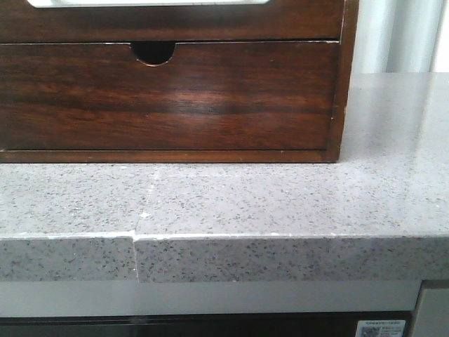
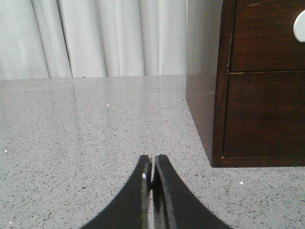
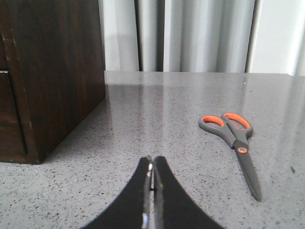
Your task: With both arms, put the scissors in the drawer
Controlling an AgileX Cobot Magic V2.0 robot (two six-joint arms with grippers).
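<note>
The drawer (image 1: 168,98) is closed in the dark wooden cabinet; its glossy reddish-brown front has a half-round notch (image 1: 153,52) in the top edge. It also shows in the left wrist view (image 2: 264,114). The scissors (image 3: 233,143), grey with orange handle linings, lie flat on the grey speckled counter, seen only in the right wrist view, to the side of my right gripper (image 3: 152,160). My right gripper is shut and empty, low over the counter. My left gripper (image 2: 152,158) is shut and empty, near the cabinet's other side. Neither gripper shows in the front view.
The dark cabinet frame (image 1: 344,84) stands on the grey counter (image 1: 280,196), whose front edge (image 1: 280,239) runs across the front view. White curtains (image 2: 95,38) hang behind. The cabinet side (image 3: 52,71) is close to my right gripper. A white knob (image 2: 300,26) shows on an upper drawer.
</note>
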